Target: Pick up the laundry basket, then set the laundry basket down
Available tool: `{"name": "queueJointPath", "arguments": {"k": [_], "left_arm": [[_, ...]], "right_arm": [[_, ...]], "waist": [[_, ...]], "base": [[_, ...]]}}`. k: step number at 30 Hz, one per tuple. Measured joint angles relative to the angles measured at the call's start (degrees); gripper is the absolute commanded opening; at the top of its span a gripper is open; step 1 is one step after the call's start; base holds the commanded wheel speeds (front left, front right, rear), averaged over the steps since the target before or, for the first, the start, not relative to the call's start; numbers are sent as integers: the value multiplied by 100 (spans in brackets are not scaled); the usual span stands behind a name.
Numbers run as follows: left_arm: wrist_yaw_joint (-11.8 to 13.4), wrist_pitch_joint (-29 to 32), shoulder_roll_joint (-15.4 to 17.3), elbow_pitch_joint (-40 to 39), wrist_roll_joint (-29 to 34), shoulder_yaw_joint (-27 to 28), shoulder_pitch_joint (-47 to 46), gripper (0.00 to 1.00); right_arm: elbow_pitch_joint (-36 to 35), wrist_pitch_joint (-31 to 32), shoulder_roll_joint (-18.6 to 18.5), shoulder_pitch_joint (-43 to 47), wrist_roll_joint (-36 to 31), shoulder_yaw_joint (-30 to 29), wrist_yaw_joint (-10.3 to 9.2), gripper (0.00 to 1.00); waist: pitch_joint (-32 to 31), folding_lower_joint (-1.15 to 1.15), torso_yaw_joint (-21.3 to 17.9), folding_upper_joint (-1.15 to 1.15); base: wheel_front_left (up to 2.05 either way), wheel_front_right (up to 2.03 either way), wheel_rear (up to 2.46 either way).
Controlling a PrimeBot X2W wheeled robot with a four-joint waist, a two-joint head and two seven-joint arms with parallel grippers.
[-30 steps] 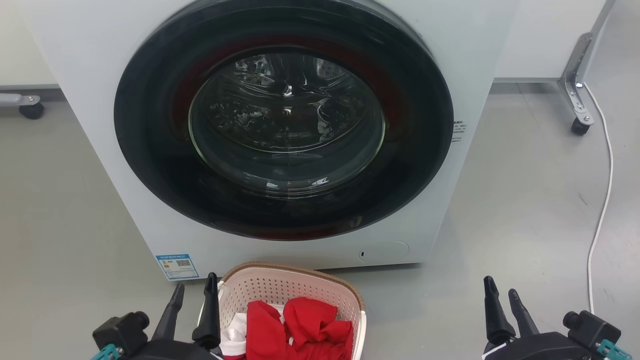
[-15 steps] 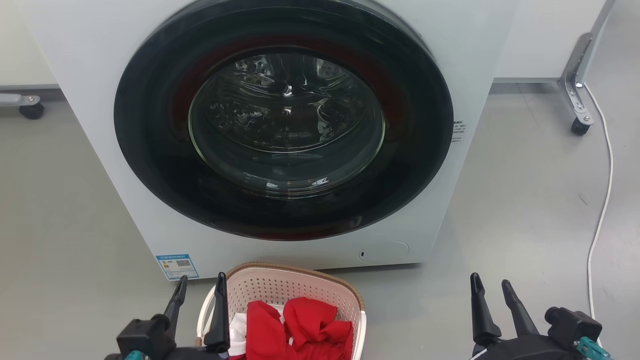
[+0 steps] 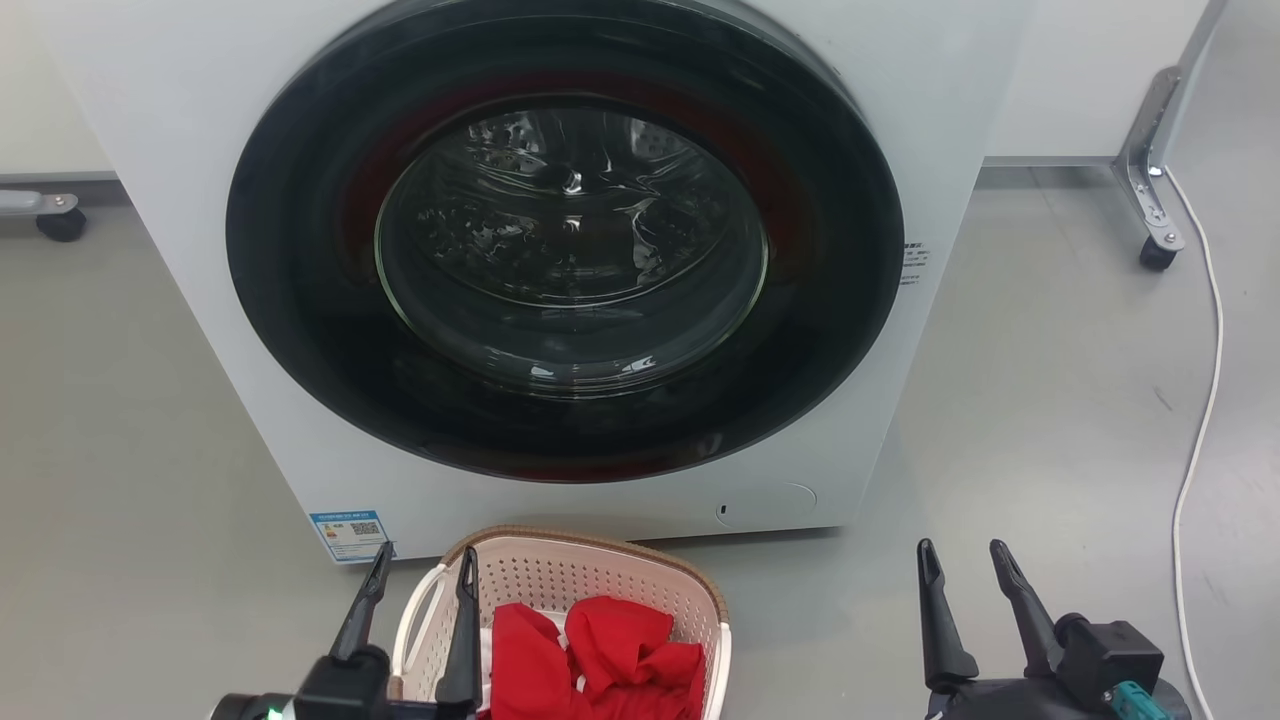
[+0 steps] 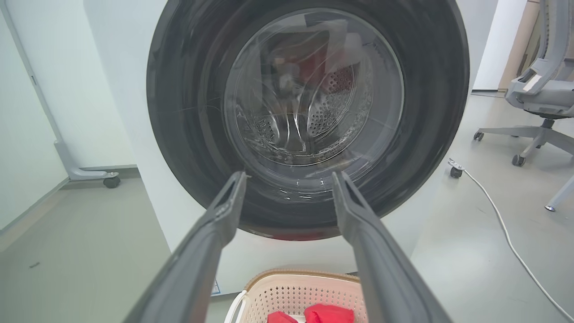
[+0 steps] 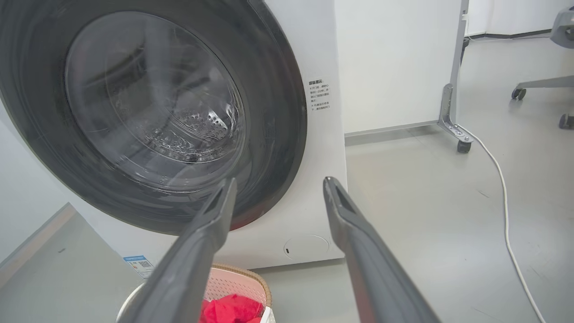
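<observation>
Laundry basket (image 3: 590,585) sits on the grey floor (image 3: 1050,420), close in front of the washing machine (image 3: 190,250), red clothes (image 3: 610,650) heaped inside. Left gripper (image 3: 425,555) is at the basket's left side, fingers spread wide. From the head camera the white handle (image 3: 415,620) shows between them; whether they touch it, can't tell. Right gripper (image 3: 961,550) is well off to the right over the floor, fingers parted, holding nothing.

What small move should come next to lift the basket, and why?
Probably lower the left gripper onto the white handle of the laundry basket: its open fingers appear to flank it without gripping, while the right gripper stands open, well aside.
</observation>
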Motion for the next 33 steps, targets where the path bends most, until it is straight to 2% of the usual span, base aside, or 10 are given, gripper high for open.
{"name": "queueJointPath", "arguments": {"k": [10,33], "left_arm": [[112,-179,-4,-83,644,-59,86,100],[112,-179,-43,-74,633,-11,94,100]], "right_arm": [[-140,-165,-21,19,-706,121,-101,100],[-181,-179,-23,99,-771,24,-94,100]], "waist": [[-8,0,-6,0],[-19,0,-9,0]], "base": [[0,0,0],[0,0,0]]}}
